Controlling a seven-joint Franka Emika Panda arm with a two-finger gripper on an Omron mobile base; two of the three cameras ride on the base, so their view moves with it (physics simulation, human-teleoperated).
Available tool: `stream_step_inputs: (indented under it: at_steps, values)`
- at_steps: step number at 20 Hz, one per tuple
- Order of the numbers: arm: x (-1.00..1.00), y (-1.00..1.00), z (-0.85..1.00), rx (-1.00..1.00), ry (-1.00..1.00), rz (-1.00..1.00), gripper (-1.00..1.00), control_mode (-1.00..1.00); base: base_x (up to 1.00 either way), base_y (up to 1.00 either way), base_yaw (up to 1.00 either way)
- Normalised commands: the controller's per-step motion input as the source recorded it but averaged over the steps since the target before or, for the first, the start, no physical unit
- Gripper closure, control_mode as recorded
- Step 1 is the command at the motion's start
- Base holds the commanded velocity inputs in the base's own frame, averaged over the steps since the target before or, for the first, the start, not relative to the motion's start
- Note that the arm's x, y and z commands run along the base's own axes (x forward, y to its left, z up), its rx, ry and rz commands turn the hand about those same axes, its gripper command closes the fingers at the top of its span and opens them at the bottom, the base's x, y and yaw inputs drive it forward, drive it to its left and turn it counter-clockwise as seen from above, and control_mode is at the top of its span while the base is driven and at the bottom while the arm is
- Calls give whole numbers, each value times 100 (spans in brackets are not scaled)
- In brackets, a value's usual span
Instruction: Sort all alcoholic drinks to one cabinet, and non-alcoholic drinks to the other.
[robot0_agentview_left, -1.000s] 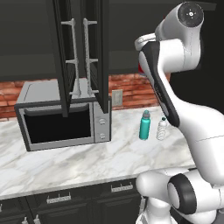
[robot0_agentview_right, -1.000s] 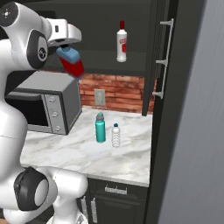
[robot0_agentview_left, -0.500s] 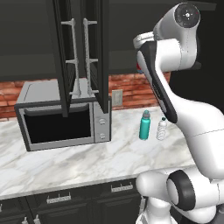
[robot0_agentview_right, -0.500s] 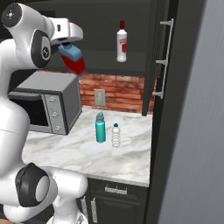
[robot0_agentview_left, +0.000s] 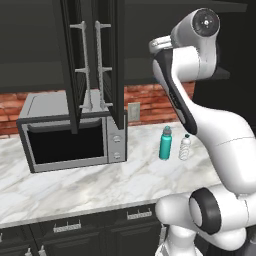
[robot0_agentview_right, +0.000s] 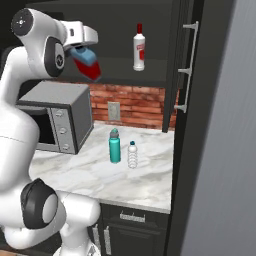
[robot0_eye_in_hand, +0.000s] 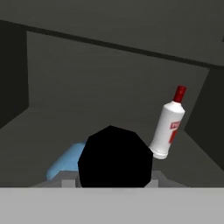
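While the squat blue bottle (robot0_agentview_right: 88, 64) is clamped between the closed fingers of the gripper (robot0_agentview_right: 80, 50) and held tilted at the mouth of the open black cabinet (robot0_agentview_right: 176, 65), the slim white bottle (robot0_agentview_right: 139, 48) is seen standing upright on the dark shelf (robot0_agentview_right: 115, 76) inside. On the marble counter (robot0_agentview_right: 100, 172) below, the teal bottle (robot0_agentview_right: 115, 146) and the clear water bottle (robot0_agentview_right: 132, 154) are shown just beside each other. A collision is judged possible: if the tilted bottle is pushed in too low or too far right, the shelf edge may be struck or the white bottle toppled.

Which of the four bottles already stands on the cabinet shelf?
The slim white bottle with the red cap. The teal bottle and clear bottle stand on the counter; the blue bottle is in the claw.
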Motion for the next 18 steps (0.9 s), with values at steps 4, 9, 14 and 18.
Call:
stream_step_inputs:
  at_steps: [4, 9, 14, 18]
  values:
    - [30, 0, 0, 0, -6, 0, 100, -100, 0, 0, 0]
    - [25, 3, -5, 0, -6, 0, 100, -100, 0, 0, 0]
    - [19, 2, -6, 0, -7, 0, 100, -100, 0, 0, 0]
    - [17, 1, -3, 0, -6, 0, 100, -100, 0, 0, 0]
